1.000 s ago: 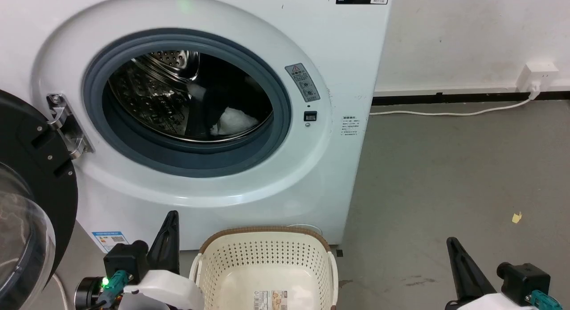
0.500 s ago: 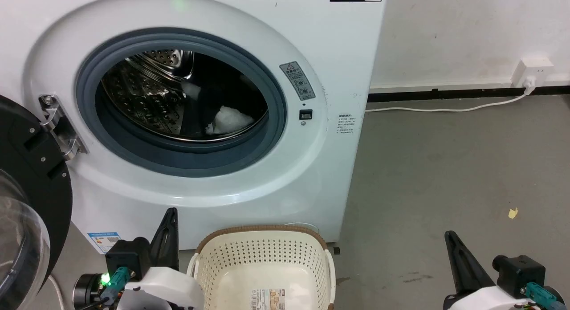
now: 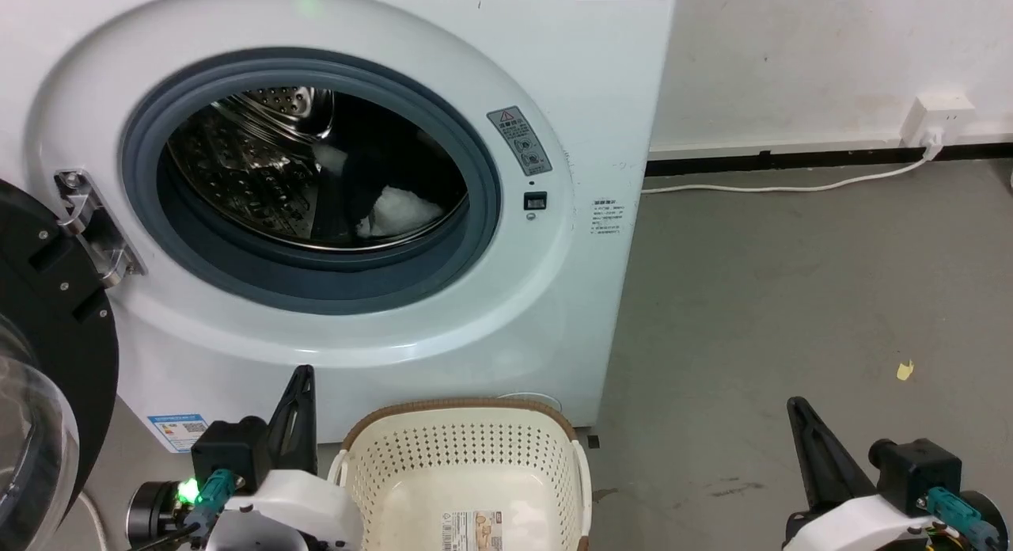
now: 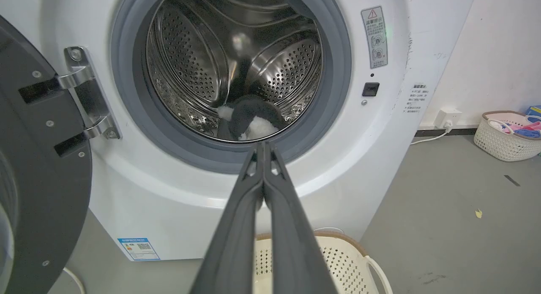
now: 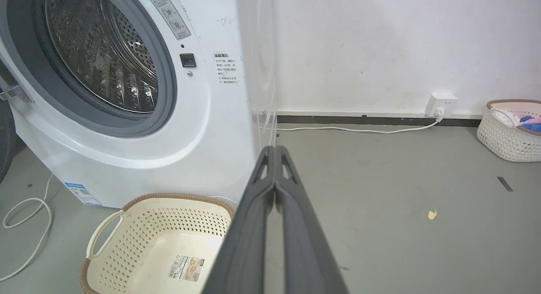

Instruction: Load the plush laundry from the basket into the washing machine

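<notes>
The black-and-white plush laundry (image 3: 392, 207) (image 4: 251, 121) lies inside the steel drum of the white washing machine (image 3: 356, 329) (image 4: 169, 209) (image 5: 203, 129), whose round door (image 3: 47, 353) (image 4: 38, 180) hangs open at the left. In front of the machine, on the floor, stands the cream basket (image 3: 463, 444) (image 4: 338, 260) (image 5: 160, 226) with only a label sticker on its bottom. My left gripper (image 3: 303, 370) (image 4: 263, 144) is shut and holds nothing, left of the basket. My right gripper (image 3: 794, 402) (image 5: 274, 148) is shut and bare over the floor at the right.
A white cable (image 3: 775, 188) (image 5: 359, 130) runs along the wall to a socket (image 3: 938, 112) (image 5: 441, 104). A second basket (image 4: 505, 135) (image 5: 509, 129) with coloured clothes stands far right by the wall. Another cable (image 5: 29, 218) loops on the floor left of the machine. Grey floor stretches to the right.
The whole head view has shifted, so the camera has moved. Both grippers stay shut and the plush stays in the drum.
</notes>
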Robot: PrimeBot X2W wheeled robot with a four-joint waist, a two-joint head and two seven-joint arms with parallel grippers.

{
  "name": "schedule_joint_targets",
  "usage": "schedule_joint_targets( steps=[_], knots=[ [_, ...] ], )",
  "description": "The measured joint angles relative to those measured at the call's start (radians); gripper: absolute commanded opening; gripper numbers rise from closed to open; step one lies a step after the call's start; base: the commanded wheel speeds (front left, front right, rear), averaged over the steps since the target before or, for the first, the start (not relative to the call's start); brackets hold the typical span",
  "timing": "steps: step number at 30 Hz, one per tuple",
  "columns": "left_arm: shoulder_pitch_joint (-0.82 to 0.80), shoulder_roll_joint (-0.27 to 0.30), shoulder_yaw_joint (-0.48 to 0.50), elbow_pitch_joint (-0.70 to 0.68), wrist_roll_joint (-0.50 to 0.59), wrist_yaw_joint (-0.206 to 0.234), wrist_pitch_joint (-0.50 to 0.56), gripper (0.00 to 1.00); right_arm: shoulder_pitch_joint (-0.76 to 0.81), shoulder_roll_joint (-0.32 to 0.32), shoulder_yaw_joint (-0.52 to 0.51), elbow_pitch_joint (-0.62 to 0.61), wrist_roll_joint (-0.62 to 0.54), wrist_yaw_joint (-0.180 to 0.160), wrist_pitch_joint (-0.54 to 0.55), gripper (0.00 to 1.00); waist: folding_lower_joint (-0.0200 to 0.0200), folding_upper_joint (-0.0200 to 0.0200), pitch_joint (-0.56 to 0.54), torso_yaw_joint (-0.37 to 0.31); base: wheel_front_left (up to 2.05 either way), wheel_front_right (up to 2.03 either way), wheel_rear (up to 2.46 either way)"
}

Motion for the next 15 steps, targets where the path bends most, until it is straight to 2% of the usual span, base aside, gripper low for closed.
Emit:
schedule_joint_targets(
  steps=[15],
  knots=[
    [0.001,-0.034,0.038,-0.016,0.071,-0.02,0.029,0.0,-0.013,0.0,0.004,-0.017,-0.043,0.0,0.025,0.0,0.0001,0.0,0.008,-0.014,0.0,0.0,0.0]
  ],
)
